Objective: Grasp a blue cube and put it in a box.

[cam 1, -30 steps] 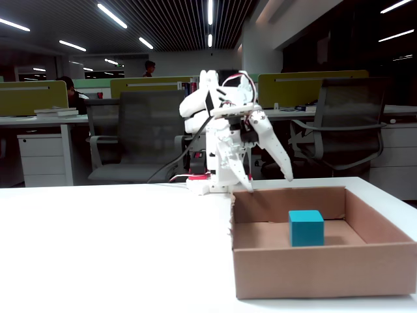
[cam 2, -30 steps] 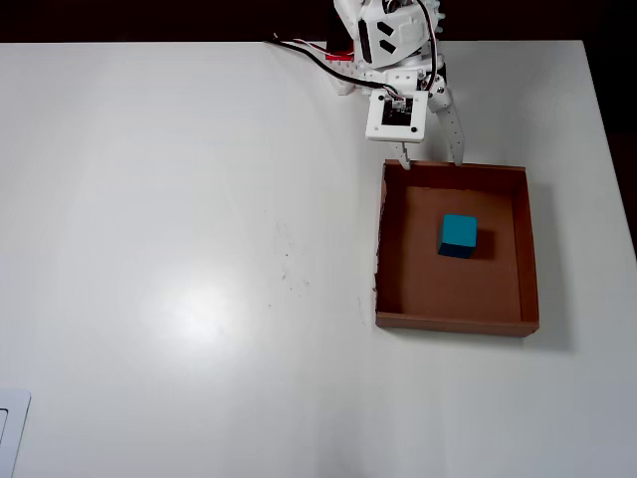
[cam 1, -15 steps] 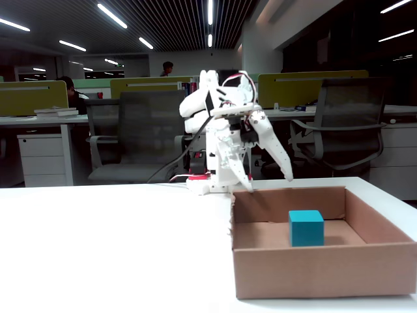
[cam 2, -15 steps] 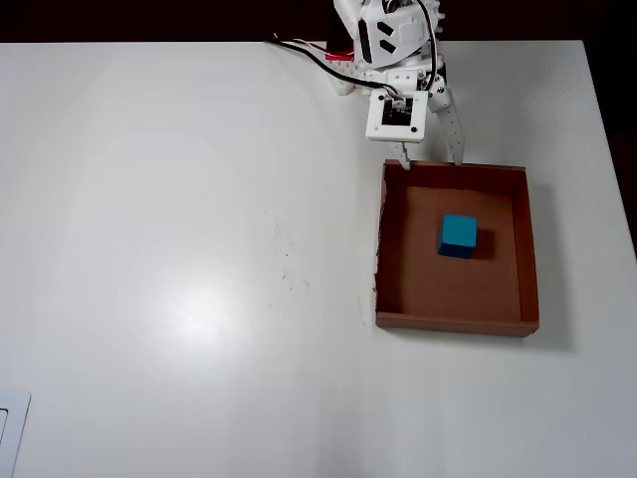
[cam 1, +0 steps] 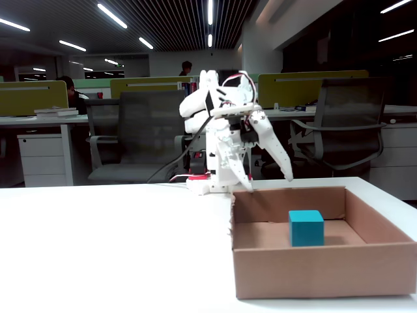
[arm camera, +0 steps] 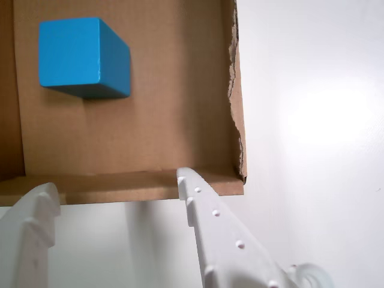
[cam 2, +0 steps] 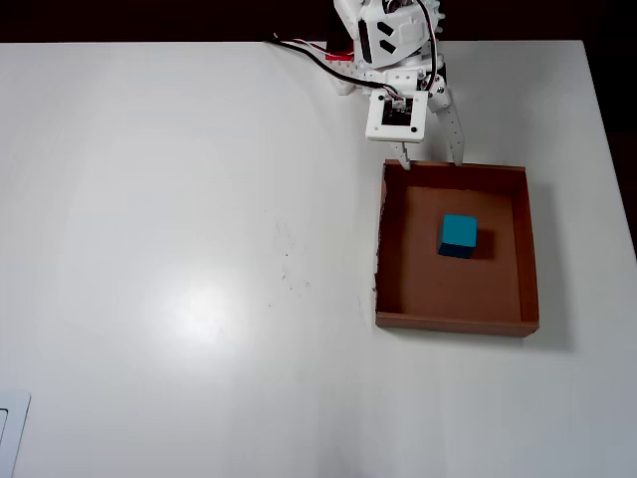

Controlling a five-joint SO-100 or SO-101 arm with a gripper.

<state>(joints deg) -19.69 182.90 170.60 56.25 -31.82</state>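
The blue cube (cam 2: 458, 237) rests flat on the floor of the box (cam 2: 528, 249), a little toward the arm's end of it. It shows in the fixed view as a teal block (cam 1: 306, 227) behind the box's front wall (cam 1: 326, 270). My gripper (cam 2: 430, 161) hangs open and empty just outside the box's wall nearest the arm's base, with its tips slightly above the rim. In the wrist view the cube (arm camera: 81, 57) lies beyond that wall (arm camera: 120, 186), and the gripper (arm camera: 114, 186) spreads its two white fingers to either side.
The box's torn corner edge (arm camera: 235, 96) borders bare white table (cam 2: 179, 249). Cables (cam 2: 309, 55) run from the arm's base (cam 2: 388, 30). A white object (cam 2: 10, 428) sits at the table's lower left corner. Office chairs (cam 1: 140, 140) and desks stand behind the table.
The arm, cube and box have not moved. Only a person far in the office background has walked to the right.
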